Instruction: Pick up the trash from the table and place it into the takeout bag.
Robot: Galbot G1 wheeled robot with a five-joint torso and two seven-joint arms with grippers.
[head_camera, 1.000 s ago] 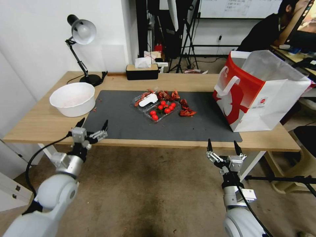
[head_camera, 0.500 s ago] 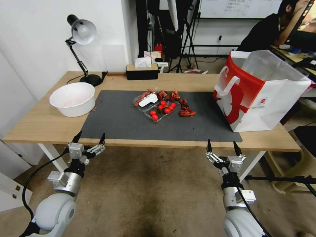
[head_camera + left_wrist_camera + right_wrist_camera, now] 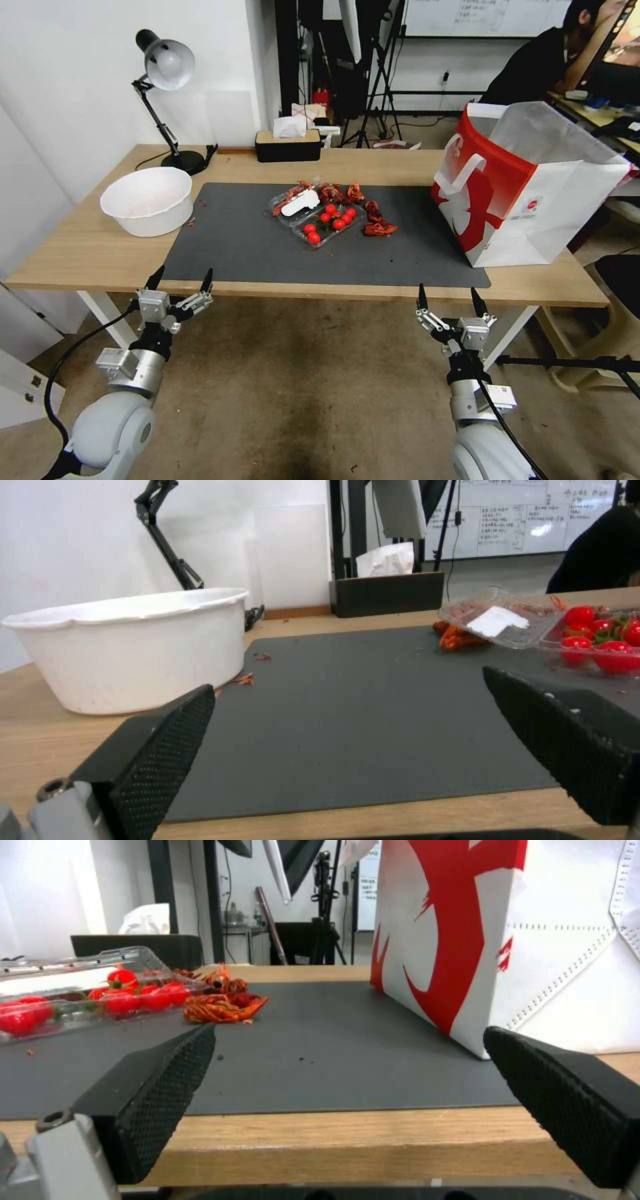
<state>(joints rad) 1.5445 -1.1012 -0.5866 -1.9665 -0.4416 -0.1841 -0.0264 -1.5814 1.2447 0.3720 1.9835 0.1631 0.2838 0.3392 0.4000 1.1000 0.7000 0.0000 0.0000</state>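
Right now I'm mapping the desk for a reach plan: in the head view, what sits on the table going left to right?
white plastic bowl → desk lamp → tissue box → clear tray of cherry tomatoes → red scraps → takeout bag

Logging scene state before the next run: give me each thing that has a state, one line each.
Takeout bag: upright, mouth open, at the table's right end.
Cherry tomato tray: lid flipped open, tomatoes inside.
White bowl: upright, on the table's left side.
Red scraps: loose on the mat beside the tray.
Desk lamp: head tilted down, looks unlit.
Left gripper: jaws open, holding nothing, at the table's front edge.
Right gripper: jaws open, holding nothing, also at that edge.
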